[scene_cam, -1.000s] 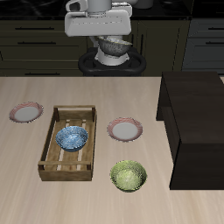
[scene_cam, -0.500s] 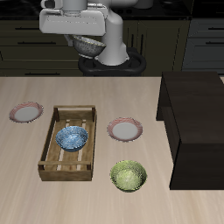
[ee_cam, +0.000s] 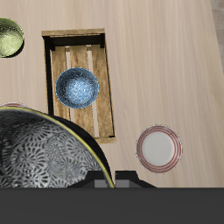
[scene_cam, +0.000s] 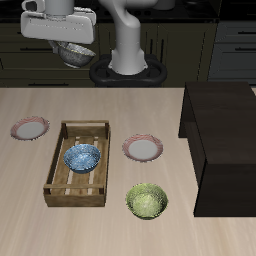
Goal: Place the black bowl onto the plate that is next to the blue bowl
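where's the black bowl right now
The black bowl is held up in the air by the end effector, high above the table's back edge, beyond the wooden tray that holds the blue bowl.

I can read no text, label, brand, number or sign anywhere from here, neither on the dishes nor on the counter (scene_cam: 40,220).

Black bowl (ee_cam: 44,157): silvery-speckled inside. Blue bowl (scene_cam: 82,157): blue-white mottled. Plate (scene_cam: 143,149): pale grey centre, pink-red rim.
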You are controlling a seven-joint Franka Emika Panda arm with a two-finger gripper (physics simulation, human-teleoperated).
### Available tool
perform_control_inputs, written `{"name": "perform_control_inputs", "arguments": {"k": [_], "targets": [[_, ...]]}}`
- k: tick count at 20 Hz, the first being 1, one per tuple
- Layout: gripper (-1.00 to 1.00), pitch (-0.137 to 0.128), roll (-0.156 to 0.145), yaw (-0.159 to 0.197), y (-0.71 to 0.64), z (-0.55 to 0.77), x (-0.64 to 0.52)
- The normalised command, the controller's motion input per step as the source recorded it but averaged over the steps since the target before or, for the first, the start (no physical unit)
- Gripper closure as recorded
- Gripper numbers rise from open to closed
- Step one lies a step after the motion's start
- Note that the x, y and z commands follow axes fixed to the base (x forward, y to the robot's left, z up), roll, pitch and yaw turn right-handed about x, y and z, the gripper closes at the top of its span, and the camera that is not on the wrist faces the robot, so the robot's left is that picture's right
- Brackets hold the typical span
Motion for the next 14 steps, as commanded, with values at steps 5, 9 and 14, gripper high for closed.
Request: {"name": "perform_control_inputs", "arguments": {"k": [5, 9, 14], "targets": [[1.0, 0.006, -0.008, 0.009, -0.42, -0.19, -0.2], [1.0, -0.001, -0.002, -0.001, -0.32, -0.16, -0.23], [1.0, -0.032, -0.027, -0.002, -0.38, 0.05, -0.19]]}}
